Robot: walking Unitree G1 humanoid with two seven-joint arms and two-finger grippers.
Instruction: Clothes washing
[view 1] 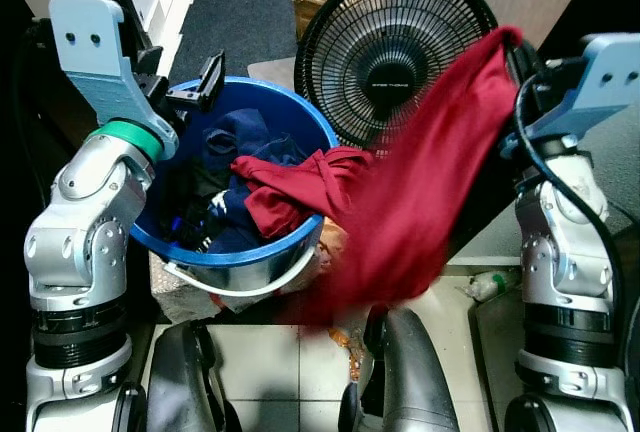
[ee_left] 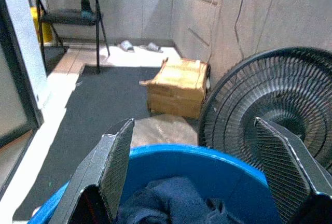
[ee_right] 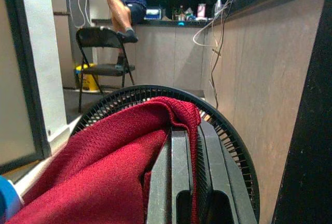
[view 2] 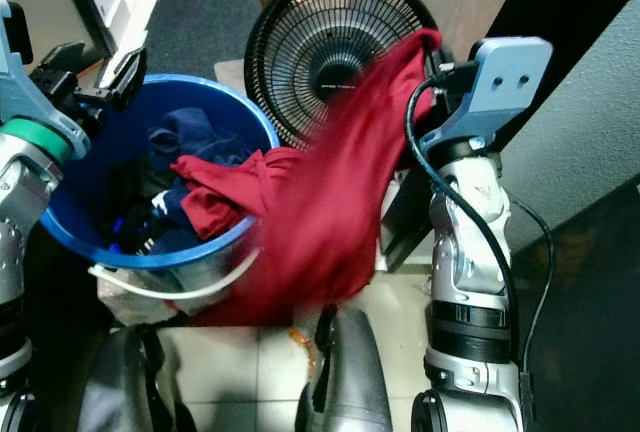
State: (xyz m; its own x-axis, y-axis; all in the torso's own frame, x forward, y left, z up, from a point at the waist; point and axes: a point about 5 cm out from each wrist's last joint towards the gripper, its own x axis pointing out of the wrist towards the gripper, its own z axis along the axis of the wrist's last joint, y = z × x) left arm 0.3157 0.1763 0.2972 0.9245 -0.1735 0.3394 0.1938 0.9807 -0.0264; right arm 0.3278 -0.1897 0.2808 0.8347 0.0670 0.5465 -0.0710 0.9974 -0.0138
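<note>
The red cloth (view 1: 420, 182) is long, and it runs on a slant. Its top end is up high at the right gripper (view 1: 515, 47), and its low end is down in the blue bucket (view 1: 290, 242), where it lies bunched on top of some dark blue clothes (view 1: 225, 137). The middle of the cloth hangs down over the bucket's rim and droops in front of the black fan (view 1: 385, 47). So part of the cloth is in the bucket and a big part is out of it, hanging in the air. The right gripper's two black fingers (ee_right: 179, 167) are pressed close together, with a fold of the red cloth pinched between them and draped over them. That arm is the one that has the cloth, and it is on the far side from the bucket, so I think the cloth must go up and away to the right to come free of the bucket. The left gripper (view 1: 185, 87) is just above the bucket's far left rim. Its fingers (ee_left: 111, 167) are spread wide apart and hold nothing. The dark blue clothes are right below them. It is the arm nearer to the bucket, so I think it could reach in for the next piece or help lift the bunched end.
</note>
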